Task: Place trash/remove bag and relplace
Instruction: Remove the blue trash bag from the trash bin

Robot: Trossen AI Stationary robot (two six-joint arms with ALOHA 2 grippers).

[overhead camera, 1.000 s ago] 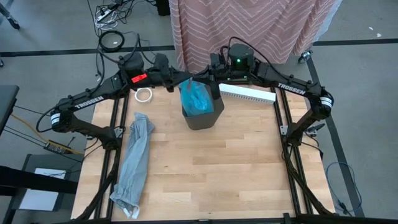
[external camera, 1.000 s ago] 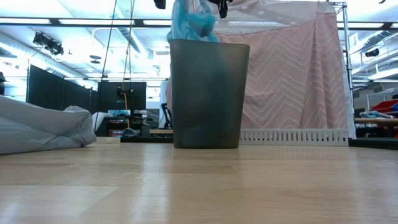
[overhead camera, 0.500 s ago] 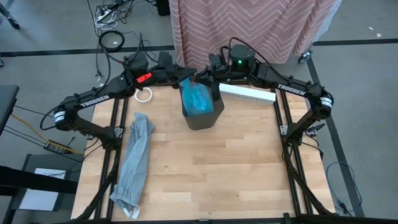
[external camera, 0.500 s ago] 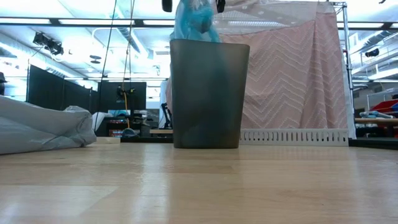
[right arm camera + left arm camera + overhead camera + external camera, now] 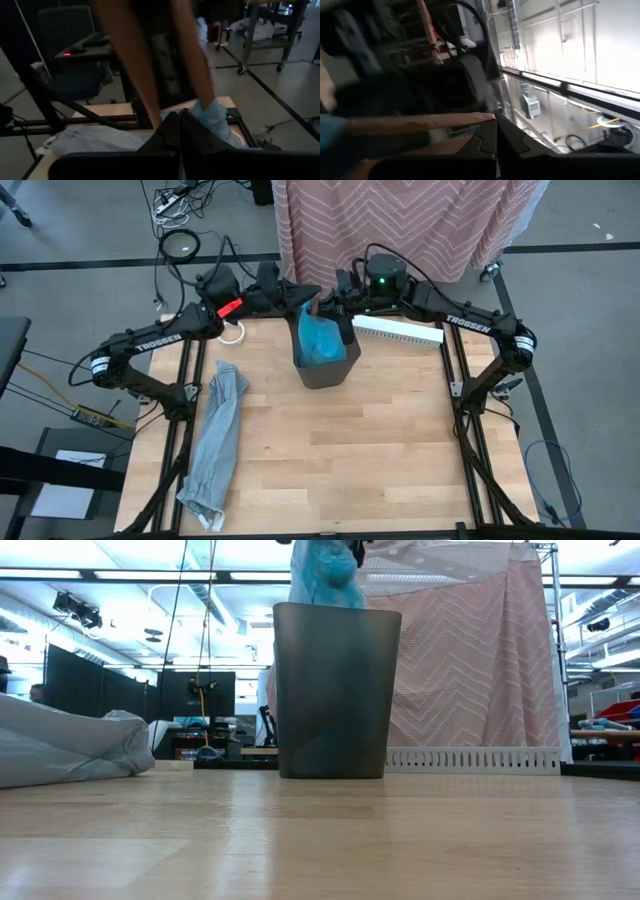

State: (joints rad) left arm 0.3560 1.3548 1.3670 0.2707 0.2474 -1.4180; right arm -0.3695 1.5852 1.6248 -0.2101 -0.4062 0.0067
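Crinkled bright-blue bag [image 5: 319, 340] bunched upright, protruding above the bin's mouth.

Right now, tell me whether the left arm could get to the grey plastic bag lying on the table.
Probably not yet: the left end effector is shut on the blue bag above the bin. The grey bag lies uncovered on that arm's side.

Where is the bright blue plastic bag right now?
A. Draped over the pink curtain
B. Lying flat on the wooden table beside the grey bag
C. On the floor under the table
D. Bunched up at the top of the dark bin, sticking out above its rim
D: the blue bag rises bunched above the rim of the dark bin, and the high view shows it there too.
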